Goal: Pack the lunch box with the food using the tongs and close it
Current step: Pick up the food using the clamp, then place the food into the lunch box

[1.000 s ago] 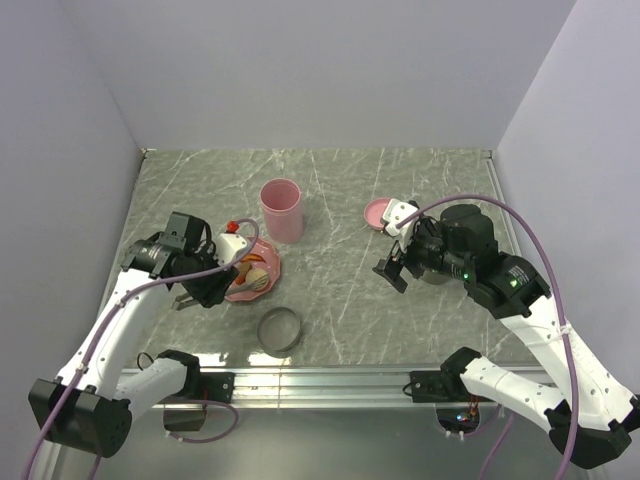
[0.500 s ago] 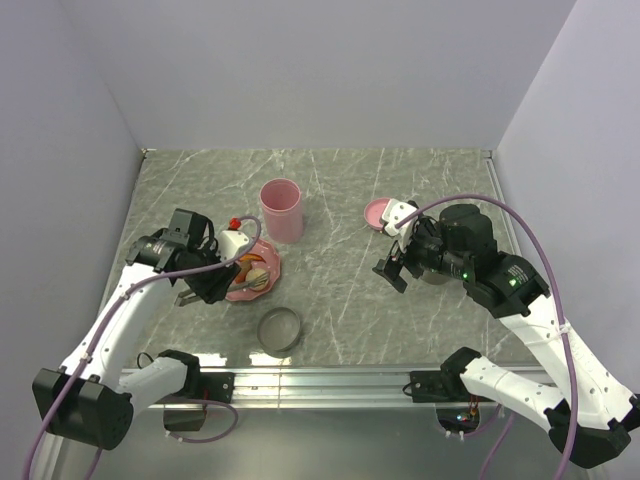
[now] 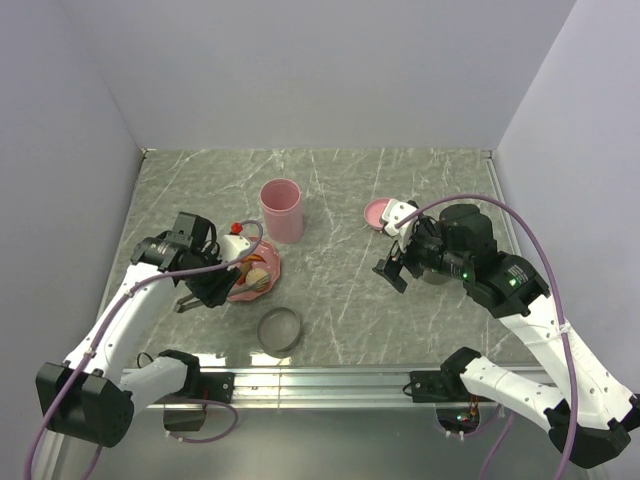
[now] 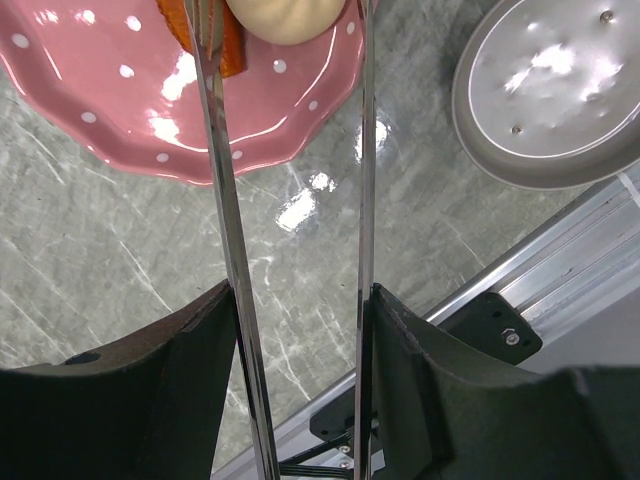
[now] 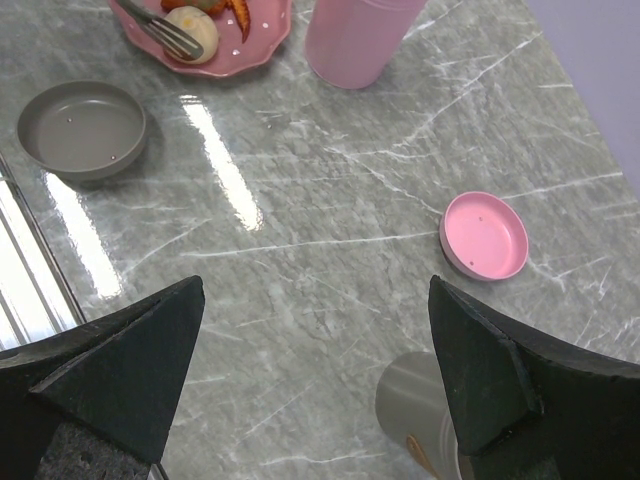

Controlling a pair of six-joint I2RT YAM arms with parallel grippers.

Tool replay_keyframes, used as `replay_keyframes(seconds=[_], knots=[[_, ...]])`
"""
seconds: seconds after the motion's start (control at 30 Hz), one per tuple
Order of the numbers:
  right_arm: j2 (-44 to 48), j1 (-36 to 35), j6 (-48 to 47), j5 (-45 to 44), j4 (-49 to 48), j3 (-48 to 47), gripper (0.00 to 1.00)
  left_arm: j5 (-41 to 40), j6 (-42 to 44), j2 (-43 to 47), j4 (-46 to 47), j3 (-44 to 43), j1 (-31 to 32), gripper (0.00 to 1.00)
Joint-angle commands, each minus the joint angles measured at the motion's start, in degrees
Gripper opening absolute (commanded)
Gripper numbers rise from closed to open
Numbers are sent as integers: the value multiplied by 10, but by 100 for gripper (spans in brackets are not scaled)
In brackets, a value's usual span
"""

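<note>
My left gripper (image 3: 203,288) (image 4: 300,300) is shut on the tongs (image 4: 222,200), one silvery arm against each finger. The tongs' arms reach over the pink dotted plate (image 4: 120,110) (image 3: 240,292) and pass on either side of the pale beige ball (image 4: 285,20) (image 5: 192,30). The orange-red strip (image 4: 236,58) lies beside the ball. A tall open pink container (image 3: 281,210) (image 5: 355,35), which looks like the lunch box, stands behind the plate. Its pink lid (image 3: 377,212) (image 5: 485,235) lies further right. My right gripper (image 3: 395,265) (image 5: 316,290) hangs open over bare table with nothing in it.
A shallow grey round dish (image 3: 279,328) (image 4: 550,90) lies near the front edge, right of the plate. A grey cylinder (image 5: 415,400) stands under my right wrist. The table's metal front rail (image 3: 320,378) runs along the near edge, and walls close the other sides.
My left arm has shifted slightly with the tongs still over the plate. The right arm has not moved.
</note>
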State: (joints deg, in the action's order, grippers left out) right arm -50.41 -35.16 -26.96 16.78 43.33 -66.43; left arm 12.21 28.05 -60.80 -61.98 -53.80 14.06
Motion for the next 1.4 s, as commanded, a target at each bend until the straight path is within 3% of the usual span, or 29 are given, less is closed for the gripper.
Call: replay_keyframes(seconds=[0.0, 0.17, 0.83, 1.2, 1.37], knots=[[-2, 4, -6, -1, -4, -11, 100, 4, 9, -8, 6, 1, -1, 58], [1, 4, -7, -4, -4, -8, 100, 2, 10, -15, 7, 4, -1, 58], [0, 4, -2, -4, -8, -14, 100, 15, -27, 6, -18, -60, 0, 31], [-3, 4, 2, -3, -18, -14, 100, 114, -42, 14, -51, -193, 0, 28], [-5, 5, 4, -3, -17, -20, 100, 149, -90, -6, -37, -271, -1, 27]])
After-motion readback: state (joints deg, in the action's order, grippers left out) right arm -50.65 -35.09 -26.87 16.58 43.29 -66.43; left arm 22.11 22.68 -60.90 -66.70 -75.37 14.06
